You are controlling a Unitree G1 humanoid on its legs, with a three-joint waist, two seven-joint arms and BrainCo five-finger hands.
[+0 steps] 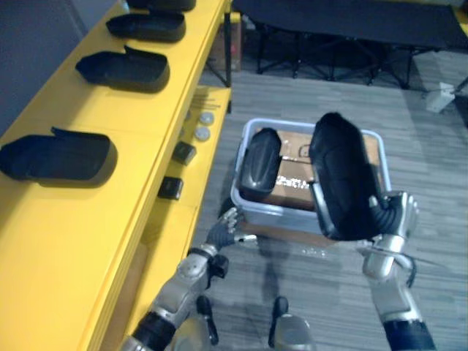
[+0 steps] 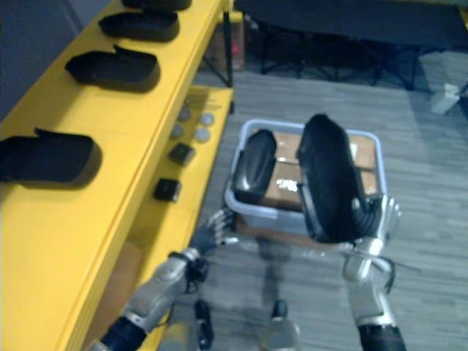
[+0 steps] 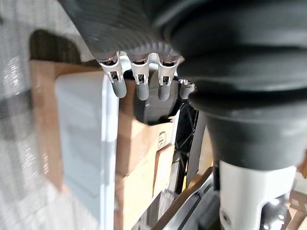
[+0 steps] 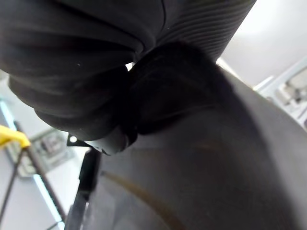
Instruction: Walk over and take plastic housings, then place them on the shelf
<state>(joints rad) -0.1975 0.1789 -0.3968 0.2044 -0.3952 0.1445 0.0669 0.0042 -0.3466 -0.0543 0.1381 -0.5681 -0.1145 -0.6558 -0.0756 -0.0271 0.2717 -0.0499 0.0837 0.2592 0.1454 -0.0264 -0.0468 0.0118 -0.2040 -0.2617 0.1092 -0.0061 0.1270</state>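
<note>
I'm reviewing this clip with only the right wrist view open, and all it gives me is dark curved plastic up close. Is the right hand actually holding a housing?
Observer: Yes. In the eye views the right hand has its fingers closed on the lower end of the held housing, which is raised and standing on end.
Operator: Where is the bin it came from, and is anything in it?
Observer: The grey bin sits on the floor beyond the hand. A second housing lies in it on cardboard, on the side nearer the yellow shelf.
</note>
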